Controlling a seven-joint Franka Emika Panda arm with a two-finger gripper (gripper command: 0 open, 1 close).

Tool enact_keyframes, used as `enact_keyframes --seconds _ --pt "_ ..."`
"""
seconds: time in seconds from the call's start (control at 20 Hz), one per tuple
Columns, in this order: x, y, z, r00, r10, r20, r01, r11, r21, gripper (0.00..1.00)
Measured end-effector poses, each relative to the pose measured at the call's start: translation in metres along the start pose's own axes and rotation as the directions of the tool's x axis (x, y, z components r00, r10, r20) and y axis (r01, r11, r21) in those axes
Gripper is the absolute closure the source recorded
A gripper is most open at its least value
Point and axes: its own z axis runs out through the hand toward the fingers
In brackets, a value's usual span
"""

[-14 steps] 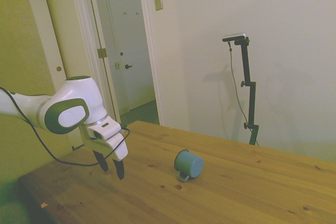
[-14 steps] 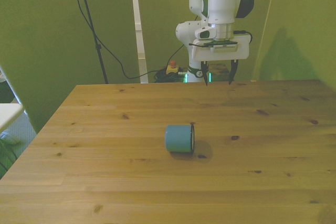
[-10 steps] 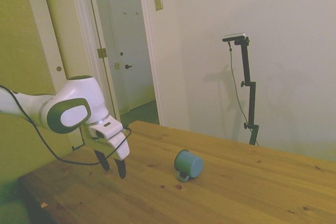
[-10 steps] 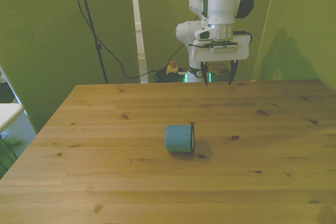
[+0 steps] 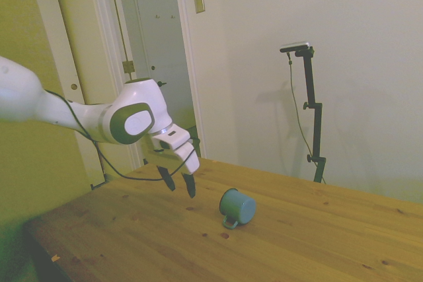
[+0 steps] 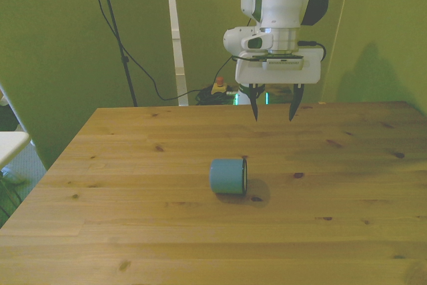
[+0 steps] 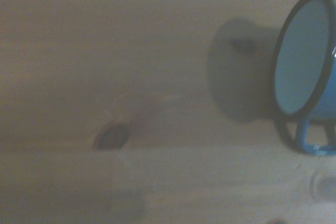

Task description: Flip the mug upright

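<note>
Nearest in the front view is the bare wooden surface (image 6: 200, 245), and toward its middle the mug (image 6: 229, 176) lies on its side, its dark-rimmed mouth turned to the front view's right and its closed bottom to the left. The side view shows the thin loop handle (image 5: 229, 222) underneath, touching the wood, so the mug seems propped on it and not resting cleanly on its wall. That is the first hazard: a round body on a small prop is likely to roll or pivot at the lightest nudge, and a fingertip that meets the wall off-centre could send it skidding away. The wrist view has the rim (image 7: 302, 56) and the handle only at the edge of the picture, which suggests the approach is not yet lined up over the mug. Farther back, the pincer (image 6: 273, 107) hangs above the wood, released, its two fingers spread with nothing between them, short of the mug and apart from it. The spread looks only a little wider than the mug, so a descent slightly out of line could land a tip on the enamel. A grip on the thin rim might also slip as the mug is turned.
</note>
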Motion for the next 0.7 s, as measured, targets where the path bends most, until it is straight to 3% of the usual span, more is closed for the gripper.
enact_keyframes --seconds 0.15,0.4,0.7 --pt "0.033 -0.033 0.007 0.999 0.038 -0.012 -0.037 0.999 0.016 0.0" --pt "0.042 -0.04 0.012 0.994 0.039 -0.101 -0.042 0.999 -0.029 0.0" --pt "0.051 -0.071 0.061 0.973 0.07 -0.22 -0.093 0.991 -0.097 0.0"
